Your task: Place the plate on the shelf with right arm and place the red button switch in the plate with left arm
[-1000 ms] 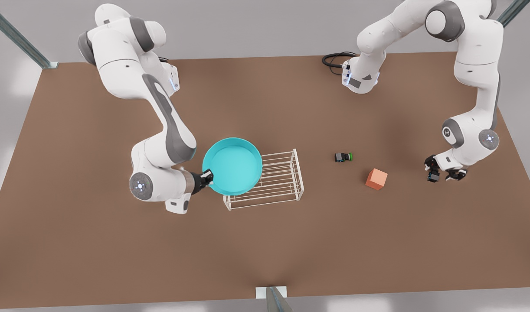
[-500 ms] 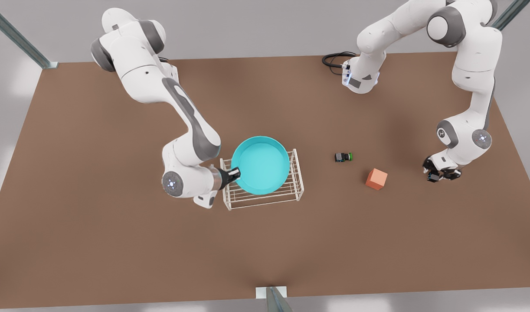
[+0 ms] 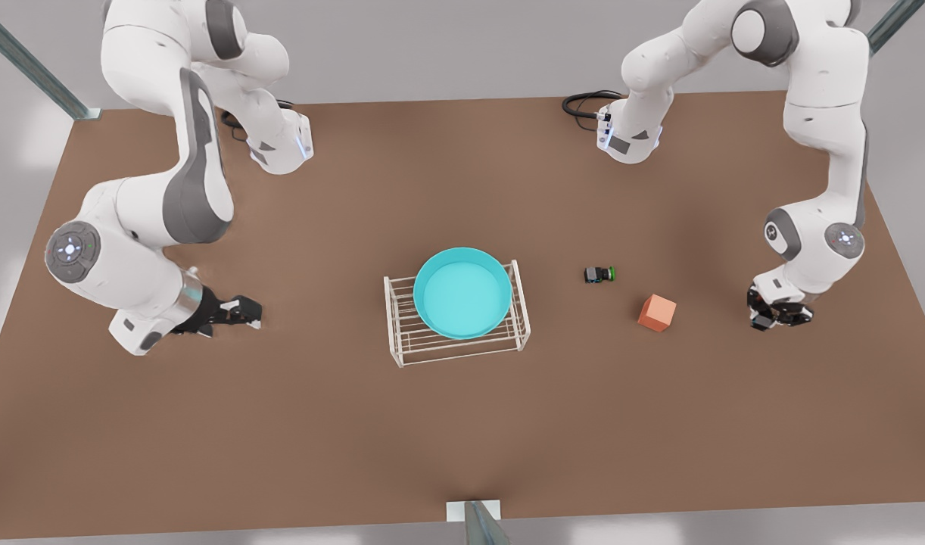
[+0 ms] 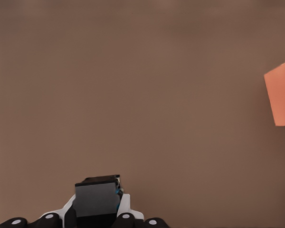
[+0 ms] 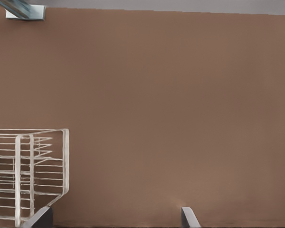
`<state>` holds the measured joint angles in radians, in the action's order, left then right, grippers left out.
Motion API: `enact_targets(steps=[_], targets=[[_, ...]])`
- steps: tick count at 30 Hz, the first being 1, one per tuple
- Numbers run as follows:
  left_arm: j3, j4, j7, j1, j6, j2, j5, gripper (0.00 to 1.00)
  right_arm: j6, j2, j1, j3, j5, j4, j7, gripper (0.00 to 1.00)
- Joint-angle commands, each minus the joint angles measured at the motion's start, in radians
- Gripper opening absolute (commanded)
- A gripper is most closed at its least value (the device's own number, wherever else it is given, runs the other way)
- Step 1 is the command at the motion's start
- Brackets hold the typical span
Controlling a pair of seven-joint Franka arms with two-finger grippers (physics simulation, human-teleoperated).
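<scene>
Your plate (image 3: 462,294) sits flat on the top tier of the shelf (image 3: 457,337), mid-worktop, with nothing in it, so the first step reads as done. The right gripper (image 3: 244,312) hangs at the front view's left, well apart from the shelf, jaws spread and empty; in its wrist view the two fingertips (image 5: 189,217) stand wide apart over bare worktop (image 5: 180,95) with a corner of the shelf beside them. Treat that arm as waiting. The step in hand is the switch pickup. The left gripper (image 3: 774,316) is low at the front view's right, past the orange cube (image 3: 657,312). Its wrist view shows the jaws around a small black block, judged to be the red button switch (image 4: 98,198), though its red cap is hidden, and you cannot tell whether the jaws have closed on it. The green-capped switch (image 3: 600,275) lies between shelf and cube; leave it. Your next move calls for a confirmed grip, a lift over the cube, then a release inside the plate's rim.
</scene>
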<state>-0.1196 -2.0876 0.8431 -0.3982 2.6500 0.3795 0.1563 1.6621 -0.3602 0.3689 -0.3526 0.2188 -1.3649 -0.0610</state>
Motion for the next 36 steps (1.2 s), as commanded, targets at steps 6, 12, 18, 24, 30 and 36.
enact_targets(steps=[6, 12, 18, 24, 30, 36], targets=[[-0.167, 0.291, -1.093, 0.297, -0.538, -0.034, -0.021, 0.21, -0.145, 0.052, -0.035, -0.051, -0.111, -0.151, -0.217, 1.0], [-0.229, 0.488, -1.658, 0.579, -0.697, -0.024, -0.08, 0.21, -0.146, 0.049, -0.036, -0.051, -0.11, -0.143, -0.215, 1.0], [-0.23, 0.518, -1.971, 0.834, -0.719, 0.029, -0.072, 0.21, -0.148, 0.043, -0.036, -0.051, -0.11, -0.144, -0.217, 1.0], [-0.229, 0.761, -2.044, 0.858, -0.605, 0.257, -0.009, 0.21, -0.148, 0.037, -0.036, -0.051, -0.11, -0.144, -0.217, 1.0], [-0.229, 0.764, -2.083, 0.901, -0.597, 0.283, 0.091, 1.0, -0.154, 0.037, -0.039, -0.052, -0.11, -0.144, -0.218, 1.0], [-0.23, 0.797, -1.089, 0.466, -1.127, 0.073, 0.046, 1.0, -0.154, 0.033, -0.039, -0.052, -0.108, -0.144, -0.218, 1.0]])
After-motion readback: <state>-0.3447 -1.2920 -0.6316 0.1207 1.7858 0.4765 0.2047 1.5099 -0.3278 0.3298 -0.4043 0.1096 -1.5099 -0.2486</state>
